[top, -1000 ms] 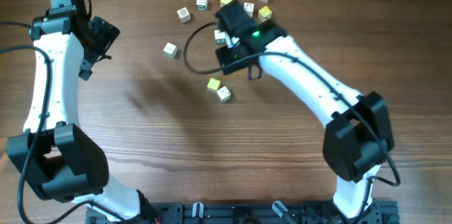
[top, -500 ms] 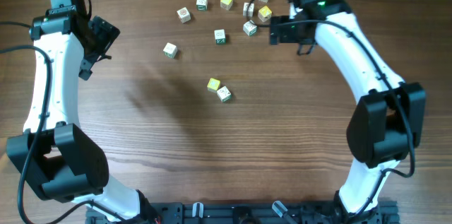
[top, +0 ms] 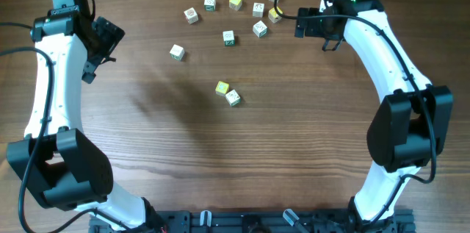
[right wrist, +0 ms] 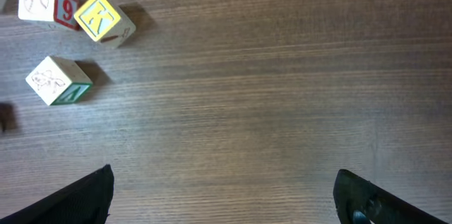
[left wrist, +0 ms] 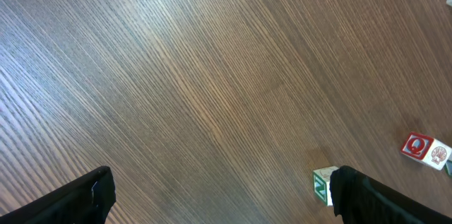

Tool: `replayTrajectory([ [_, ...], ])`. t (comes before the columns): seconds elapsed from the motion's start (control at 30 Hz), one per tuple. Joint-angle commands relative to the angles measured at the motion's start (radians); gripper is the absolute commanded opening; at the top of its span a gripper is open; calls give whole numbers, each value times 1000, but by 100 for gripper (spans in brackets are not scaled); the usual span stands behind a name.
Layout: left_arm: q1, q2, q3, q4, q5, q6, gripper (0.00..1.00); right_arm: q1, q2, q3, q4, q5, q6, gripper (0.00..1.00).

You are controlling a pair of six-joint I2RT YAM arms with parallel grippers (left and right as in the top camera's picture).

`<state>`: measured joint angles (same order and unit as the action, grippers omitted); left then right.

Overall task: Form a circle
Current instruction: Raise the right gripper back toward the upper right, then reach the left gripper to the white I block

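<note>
3 cubes point(right wrist: 104, 18) fwd-left of R jaws

A brown wood-grain tabletop point(left wrist: 212, 75) is seen beneath the left gripper point(left wrist: 222, 199), whose two black fingers point(left wrist: 85, 199) are spread wide apart at the bottom of the frame. A small white cube with a green-edged face point(left wrist: 322, 184) is partly hidden by one finger; a red-faced letter cube point(left wrist: 417, 145) stands apart from a pale cube point(left wrist: 439, 153) near the frame's edge
</note>
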<state>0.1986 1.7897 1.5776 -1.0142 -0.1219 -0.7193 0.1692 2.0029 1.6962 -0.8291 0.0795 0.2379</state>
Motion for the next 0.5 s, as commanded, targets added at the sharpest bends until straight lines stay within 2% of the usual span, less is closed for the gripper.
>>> replayTrajectory([
  [0.0,3,0,1,0,-2,8,100,3,2,10,9,11,-9,100],
  [0.47,3,0,1,0,-2,8,100,3,2,10,10,11,-9,100],
])
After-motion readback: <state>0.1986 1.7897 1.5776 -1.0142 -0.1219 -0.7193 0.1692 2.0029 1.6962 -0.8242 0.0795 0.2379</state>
